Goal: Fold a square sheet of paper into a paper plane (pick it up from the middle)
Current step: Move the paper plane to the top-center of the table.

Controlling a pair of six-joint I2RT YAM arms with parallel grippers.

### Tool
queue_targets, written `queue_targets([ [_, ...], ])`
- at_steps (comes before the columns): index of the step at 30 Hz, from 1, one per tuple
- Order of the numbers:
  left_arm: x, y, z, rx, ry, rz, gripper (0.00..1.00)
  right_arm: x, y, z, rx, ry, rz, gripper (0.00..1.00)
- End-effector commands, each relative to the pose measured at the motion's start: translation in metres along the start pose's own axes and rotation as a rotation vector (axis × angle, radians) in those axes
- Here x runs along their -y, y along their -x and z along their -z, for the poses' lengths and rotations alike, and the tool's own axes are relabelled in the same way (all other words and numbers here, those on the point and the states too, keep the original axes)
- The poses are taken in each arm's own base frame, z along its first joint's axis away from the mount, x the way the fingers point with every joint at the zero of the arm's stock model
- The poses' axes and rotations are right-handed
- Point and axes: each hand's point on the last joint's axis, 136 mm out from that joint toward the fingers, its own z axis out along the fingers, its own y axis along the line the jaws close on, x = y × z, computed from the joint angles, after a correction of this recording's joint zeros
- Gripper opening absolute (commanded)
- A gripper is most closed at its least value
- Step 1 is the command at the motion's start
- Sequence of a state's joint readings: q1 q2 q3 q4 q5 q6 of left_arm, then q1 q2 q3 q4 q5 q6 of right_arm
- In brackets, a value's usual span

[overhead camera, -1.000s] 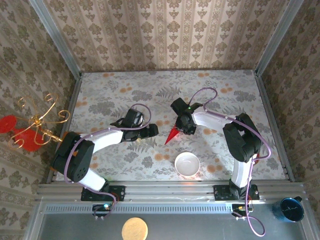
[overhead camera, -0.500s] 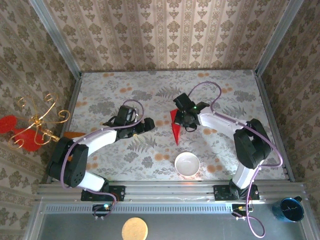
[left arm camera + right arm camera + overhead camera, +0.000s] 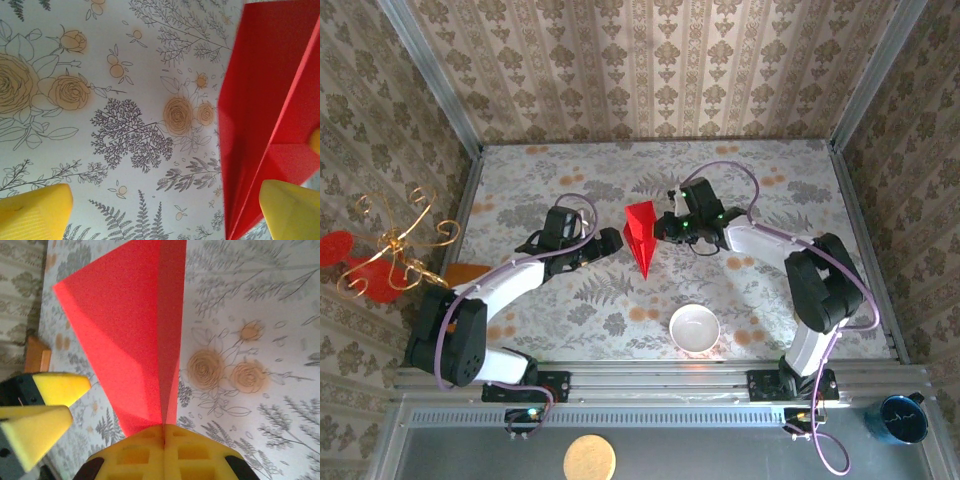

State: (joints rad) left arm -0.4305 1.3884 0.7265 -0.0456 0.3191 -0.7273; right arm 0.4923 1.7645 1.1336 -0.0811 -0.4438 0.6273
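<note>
The square sheet of paper stands folded into a narrow, bright red paper plane (image 3: 641,238) with a centre crease, raised above the table's middle with its tip toward the near edge. My right gripper (image 3: 665,228) is shut on its right side. In the right wrist view the yellow fingers (image 3: 135,455) press together on the plane's folded layers (image 3: 135,340), with that gripper (image 3: 164,430) at the bottom. My left gripper (image 3: 612,241) is open just left of the plane. Its pads (image 3: 35,212) stand wide apart in the left wrist view, with the plane (image 3: 265,100) beside the right pad.
A white bowl (image 3: 694,327) sits near the front edge, right of centre. An orange-brown board (image 3: 470,270) lies at the table's left rim beside a red ornament with gold wire curls (image 3: 380,255). Metal frame rails border the flowered table (image 3: 770,190).
My right gripper has carried the plane left and toward the far side, turning it so that its wings face up. The left gripper has drawn back slightly and stayed open.
</note>
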Motion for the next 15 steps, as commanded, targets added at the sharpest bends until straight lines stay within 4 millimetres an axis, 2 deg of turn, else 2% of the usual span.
queue_targets([
  [1,0.004,0.000,-0.009,-0.016,-0.030,0.038,0.93,0.002,-0.012,-0.015,-0.065,0.126,-0.016,0.02],
  [5,0.012,-0.003,-0.028,-0.081,-0.060,0.063,0.83,0.026,-0.018,-0.028,-0.089,0.159,-0.094,0.02],
  [9,0.017,-0.001,-0.042,-0.113,-0.073,0.063,0.75,0.052,-0.023,-0.031,-0.090,0.144,-0.150,0.02],
  [10,0.026,-0.008,-0.047,-0.138,-0.084,0.042,0.73,0.056,-0.024,-0.031,-0.090,0.136,-0.159,0.03],
  [15,0.037,-0.013,-0.062,-0.184,-0.105,0.031,0.60,0.072,-0.029,-0.030,-0.096,0.123,-0.196,0.04],
])
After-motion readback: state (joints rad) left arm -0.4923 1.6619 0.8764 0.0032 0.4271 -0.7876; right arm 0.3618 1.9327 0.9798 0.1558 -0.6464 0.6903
